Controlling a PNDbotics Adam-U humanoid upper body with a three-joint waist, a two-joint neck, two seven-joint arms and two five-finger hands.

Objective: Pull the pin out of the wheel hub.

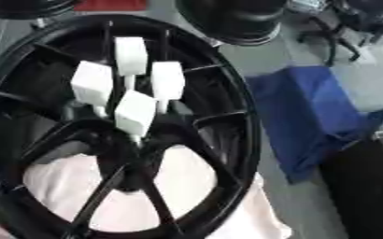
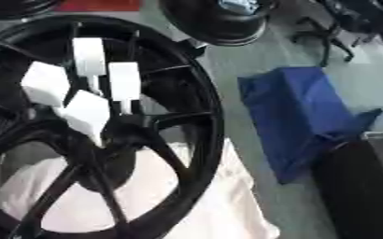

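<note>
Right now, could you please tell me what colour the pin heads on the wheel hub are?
White; the pin heads show best in the left eye view.

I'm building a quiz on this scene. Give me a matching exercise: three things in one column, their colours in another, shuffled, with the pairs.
Things:
1. wheel
2. pins
3. cloth on the floor

Colours:
A. blue
B. black
C. white

Pairs: 1-B, 2-C, 3-A. Neither robot hand shows in either view.
</note>
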